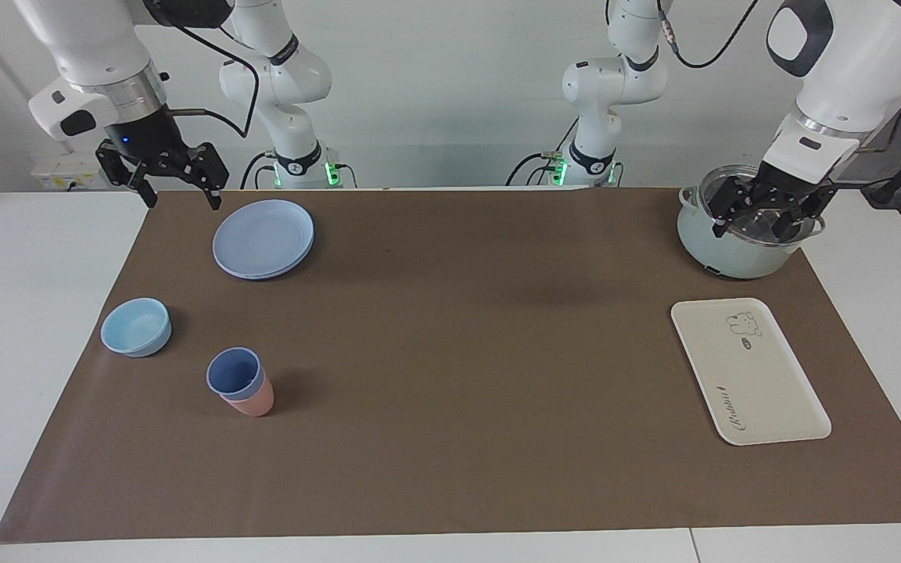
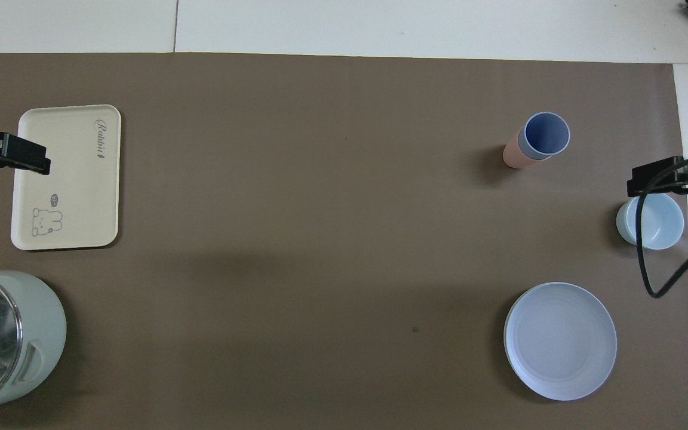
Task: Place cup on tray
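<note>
cream tray point(image 1: 763, 391) lettered "Rabbit", cartoon animal print

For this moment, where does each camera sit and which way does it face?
Facing view: high across the table, looking at both arms; open right gripper and left gripper raised.
Overhead view: above the robots' end, looking down; only gripper tips show.
Shared: periwinkle-blue plastic tumbler nested in a pink cup, cream rectangular tray.
</note>
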{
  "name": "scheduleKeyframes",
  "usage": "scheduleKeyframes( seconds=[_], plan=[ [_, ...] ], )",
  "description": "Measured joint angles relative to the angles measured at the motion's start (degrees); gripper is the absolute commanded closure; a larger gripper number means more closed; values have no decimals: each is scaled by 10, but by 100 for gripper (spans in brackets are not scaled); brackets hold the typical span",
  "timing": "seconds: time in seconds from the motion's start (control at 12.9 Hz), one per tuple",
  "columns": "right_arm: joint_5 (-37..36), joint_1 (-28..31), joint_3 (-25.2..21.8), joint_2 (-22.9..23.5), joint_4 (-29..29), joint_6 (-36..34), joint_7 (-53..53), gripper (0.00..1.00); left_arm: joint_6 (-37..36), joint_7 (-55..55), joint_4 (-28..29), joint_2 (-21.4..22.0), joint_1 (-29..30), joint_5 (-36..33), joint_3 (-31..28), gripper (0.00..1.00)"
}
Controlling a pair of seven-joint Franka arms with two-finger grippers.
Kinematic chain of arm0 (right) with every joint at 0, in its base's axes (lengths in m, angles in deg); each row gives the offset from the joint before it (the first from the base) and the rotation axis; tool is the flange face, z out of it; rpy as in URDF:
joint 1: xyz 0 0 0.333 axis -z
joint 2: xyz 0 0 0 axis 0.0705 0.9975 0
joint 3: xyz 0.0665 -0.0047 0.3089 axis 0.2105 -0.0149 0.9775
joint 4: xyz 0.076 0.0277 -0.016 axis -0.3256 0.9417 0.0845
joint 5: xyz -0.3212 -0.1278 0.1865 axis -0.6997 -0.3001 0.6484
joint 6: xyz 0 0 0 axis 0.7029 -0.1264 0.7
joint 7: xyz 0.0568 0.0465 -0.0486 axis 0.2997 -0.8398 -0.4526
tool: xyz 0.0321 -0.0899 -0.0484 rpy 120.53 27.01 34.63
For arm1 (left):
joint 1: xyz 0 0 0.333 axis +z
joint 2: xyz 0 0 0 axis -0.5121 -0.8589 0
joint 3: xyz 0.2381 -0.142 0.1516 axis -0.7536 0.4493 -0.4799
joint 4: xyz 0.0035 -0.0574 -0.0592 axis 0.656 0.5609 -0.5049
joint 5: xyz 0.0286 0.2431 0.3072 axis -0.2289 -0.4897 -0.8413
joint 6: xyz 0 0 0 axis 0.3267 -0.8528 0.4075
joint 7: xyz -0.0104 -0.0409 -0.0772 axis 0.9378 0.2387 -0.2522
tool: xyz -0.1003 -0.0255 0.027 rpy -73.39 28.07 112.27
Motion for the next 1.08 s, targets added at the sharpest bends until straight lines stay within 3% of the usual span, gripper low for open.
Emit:
scheduleKeyframes(
  seconds=[0.23,0.46,0.62,0.85,1.08],
  plan=[
    [2,1,0,-1,11,8,-11,0,-15,0,0,9,0,0,0,0],
    [33,24,-1,-7,62,112,-122,0,-16,0,1,11,0,0,0,0],
    [82,60,-2,-11,107,185,-252,0,-16,0,1,11,0,0,0,0],
    [215,119,-3,-7,186,297,-487,0,-14,0,4,12,0,0,0,0],
    [373,144,-3,45,227,365,-715,0,15,0,35,21,0,0,0,0]
  ],
)
